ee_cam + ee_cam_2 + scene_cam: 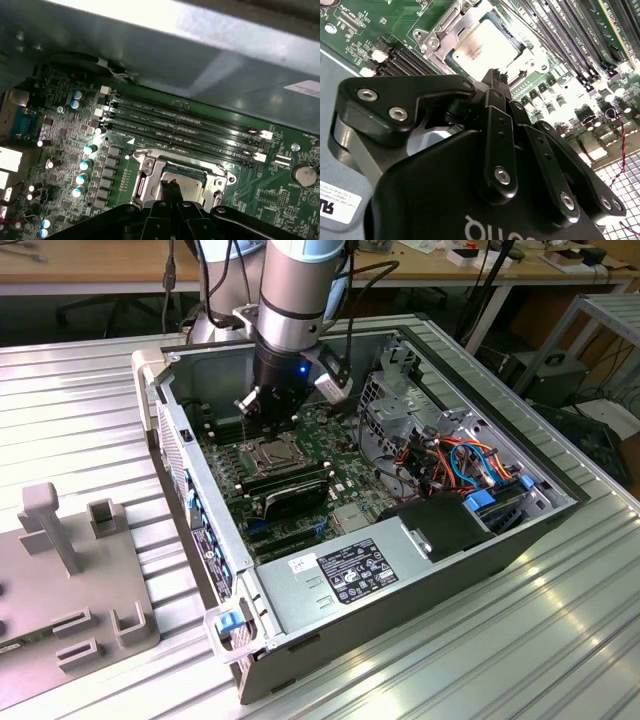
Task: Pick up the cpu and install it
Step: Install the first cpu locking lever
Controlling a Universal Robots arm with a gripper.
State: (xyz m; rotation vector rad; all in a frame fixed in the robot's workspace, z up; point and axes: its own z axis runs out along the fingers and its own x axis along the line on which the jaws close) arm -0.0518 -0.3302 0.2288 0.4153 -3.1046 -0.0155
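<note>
Grey fixture block sits on the table at the exterior view's left, well apart from the work. Open PC case in the middle, motherboard lying flat inside. Arm comes straight down into the case, wrist vertical, hand just above the socket. The cpu is already lying in the socket frame, silver top up, square so no long axis to speak of; it also shows in the first wrist view. In both wrist views the fingertips look pressed together, nothing pinched between them, tips right over the near edge of the cpu; can't tell if they touch it. Memory slots run alongside the socket. Drive cage and cable bundle toward the exterior view's right.
</note>
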